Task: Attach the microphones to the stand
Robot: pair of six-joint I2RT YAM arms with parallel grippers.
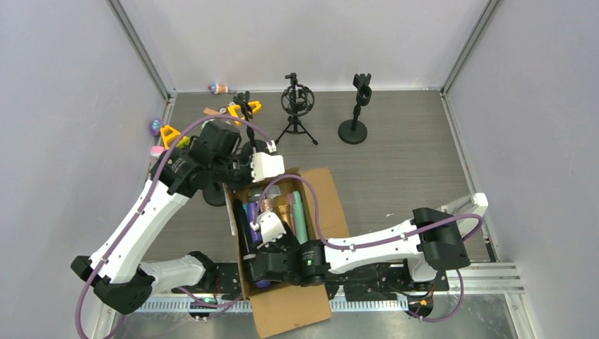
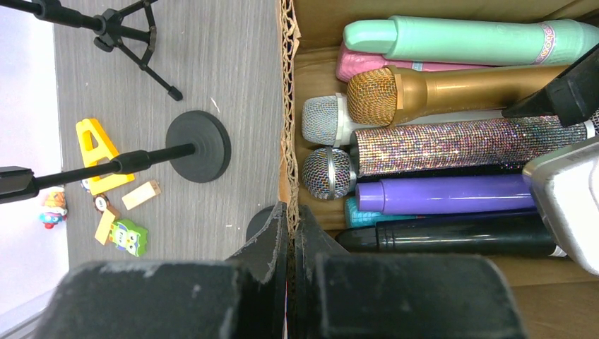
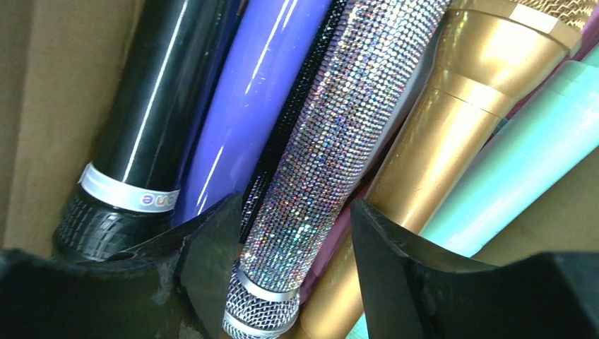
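Note:
Several microphones lie side by side in an open cardboard box [image 1: 332, 205]. The left wrist view shows mint green [image 2: 466, 39], pink [image 2: 353, 67], gold [image 2: 438, 88], silver-glitter [image 2: 459, 145], purple [image 2: 445, 194], cyan [image 2: 360, 215] and black [image 2: 452, 236] ones, plus a white one of which only the grey mesh head [image 2: 323, 120] is plain. My left gripper [image 2: 290, 236] is shut on the box's corrugated wall [image 2: 286, 106]. My right gripper [image 3: 293, 265] is open down in the box, its fingers either side of the silver-glitter microphone [image 3: 346, 120], between the purple [image 3: 247, 106] and gold [image 3: 438, 141] ones.
A round-base stand [image 1: 354, 106] and a tripod stand with a shock mount [image 1: 297, 106] are at the back. Another round-base stand [image 2: 198, 146] stands upright beside the box on the left. Yellow blocks and small toys [image 1: 166, 134] are scattered at the back left.

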